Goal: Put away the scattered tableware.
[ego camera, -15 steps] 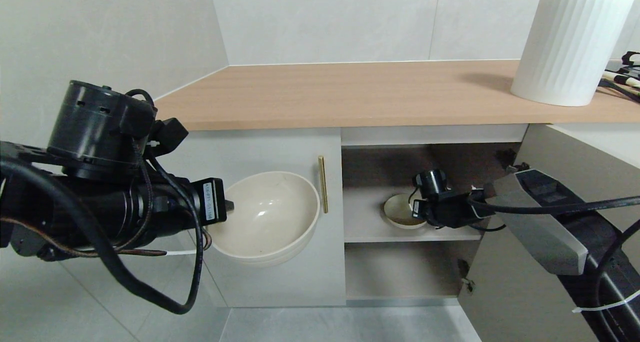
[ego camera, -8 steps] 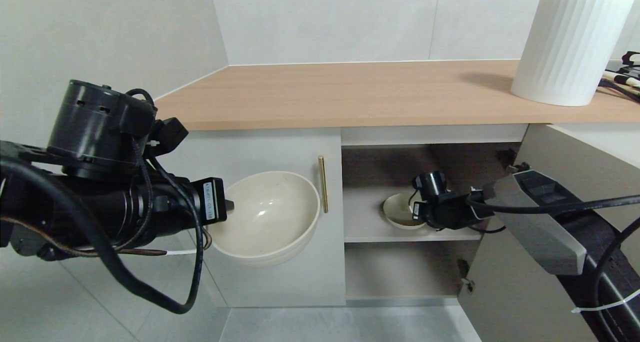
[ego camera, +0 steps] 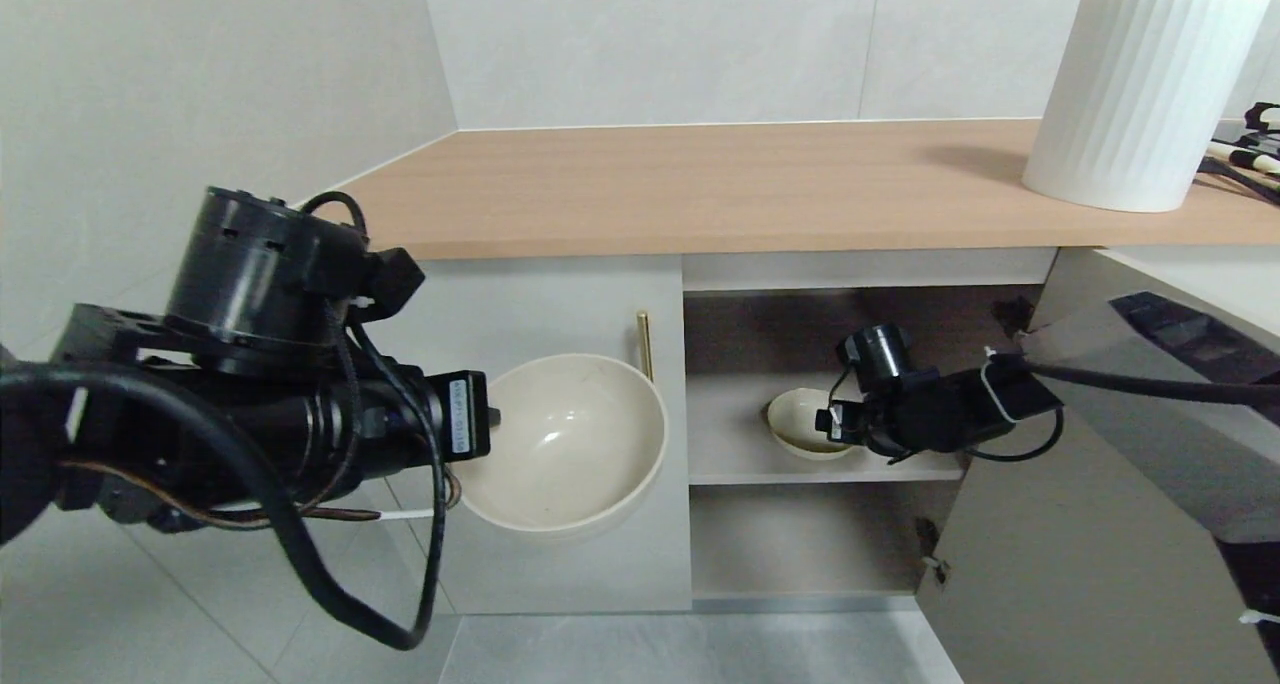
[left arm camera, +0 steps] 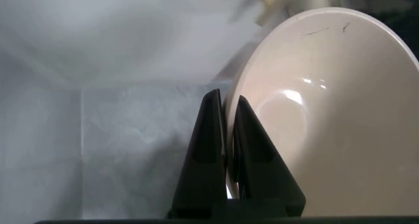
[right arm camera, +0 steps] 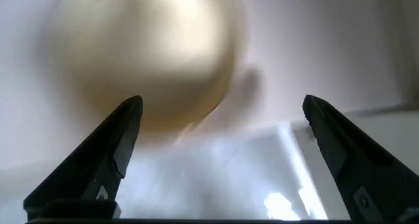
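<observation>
In the head view, the left gripper point(left arm camera: 226, 99), its fingers clamped on the rim of the large cream bowl point(ego camera: 565, 444), has shifted from the lower left toward the centre, nearer the open cabinet point(ego camera: 880, 309). Right of centre, the small bowl point(ego camera: 800, 422) sits on the cabinet's shelf point(ego camera: 735, 454). The right gripper point(right arm camera: 222, 101), fingers spread apart and gripping nothing, has eased slightly back from it. The small bowl looks stored, and the large one likely follows.
</observation>
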### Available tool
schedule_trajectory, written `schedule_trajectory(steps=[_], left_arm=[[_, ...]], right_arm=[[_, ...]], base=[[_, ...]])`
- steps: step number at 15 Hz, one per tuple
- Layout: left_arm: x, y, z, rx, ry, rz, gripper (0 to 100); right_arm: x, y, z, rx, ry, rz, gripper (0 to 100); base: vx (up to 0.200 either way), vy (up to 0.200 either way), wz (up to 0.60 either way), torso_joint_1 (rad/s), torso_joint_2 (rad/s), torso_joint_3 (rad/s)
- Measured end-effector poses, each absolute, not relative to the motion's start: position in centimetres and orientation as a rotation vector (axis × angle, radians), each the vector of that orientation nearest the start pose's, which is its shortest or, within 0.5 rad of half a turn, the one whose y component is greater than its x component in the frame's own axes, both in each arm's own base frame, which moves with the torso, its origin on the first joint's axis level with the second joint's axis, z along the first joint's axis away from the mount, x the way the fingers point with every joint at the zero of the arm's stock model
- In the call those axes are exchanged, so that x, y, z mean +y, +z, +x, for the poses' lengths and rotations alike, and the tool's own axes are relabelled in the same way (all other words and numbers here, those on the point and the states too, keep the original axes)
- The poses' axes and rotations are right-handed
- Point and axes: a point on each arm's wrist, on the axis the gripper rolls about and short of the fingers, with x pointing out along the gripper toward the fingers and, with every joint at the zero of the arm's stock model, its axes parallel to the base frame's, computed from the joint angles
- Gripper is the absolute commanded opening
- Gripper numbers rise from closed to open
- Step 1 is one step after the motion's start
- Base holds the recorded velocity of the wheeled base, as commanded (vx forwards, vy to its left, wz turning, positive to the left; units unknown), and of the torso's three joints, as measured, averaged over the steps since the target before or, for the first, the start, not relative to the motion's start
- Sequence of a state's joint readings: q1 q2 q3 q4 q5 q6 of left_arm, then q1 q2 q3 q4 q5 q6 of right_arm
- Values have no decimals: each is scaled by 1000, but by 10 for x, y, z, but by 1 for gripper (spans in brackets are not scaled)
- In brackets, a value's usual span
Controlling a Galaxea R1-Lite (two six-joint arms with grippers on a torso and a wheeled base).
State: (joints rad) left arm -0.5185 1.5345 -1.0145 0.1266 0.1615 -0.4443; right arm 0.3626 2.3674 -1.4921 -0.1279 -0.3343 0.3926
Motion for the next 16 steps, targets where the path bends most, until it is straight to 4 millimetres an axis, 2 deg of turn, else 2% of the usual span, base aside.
schedule_trajectory(steps=[2, 5, 8, 11, 16], left_arm=[[-143, 198, 234, 652, -221, -187, 0], [-164, 167, 246, 615, -186, -152, 0], [-176, 145, 247, 668, -190, -108, 0], [-184, 135, 246, 692, -206, -90, 0], [-194, 127, 247, 686, -229, -89, 0]], right_arm=[[171, 95, 391, 687, 20, 115, 100], [191, 134, 326, 718, 227, 101, 100], [199, 167, 286, 726, 359, 106, 100], [206, 187, 264, 699, 422, 120, 100], [221, 185, 248, 716, 485, 100, 100]], base=[[0, 0, 0, 0, 0, 0], [0, 0, 0, 0, 0, 0], [0, 0, 0, 0, 0, 0], [0, 0, 0, 0, 0, 0], [0, 0, 0, 0, 0, 0]])
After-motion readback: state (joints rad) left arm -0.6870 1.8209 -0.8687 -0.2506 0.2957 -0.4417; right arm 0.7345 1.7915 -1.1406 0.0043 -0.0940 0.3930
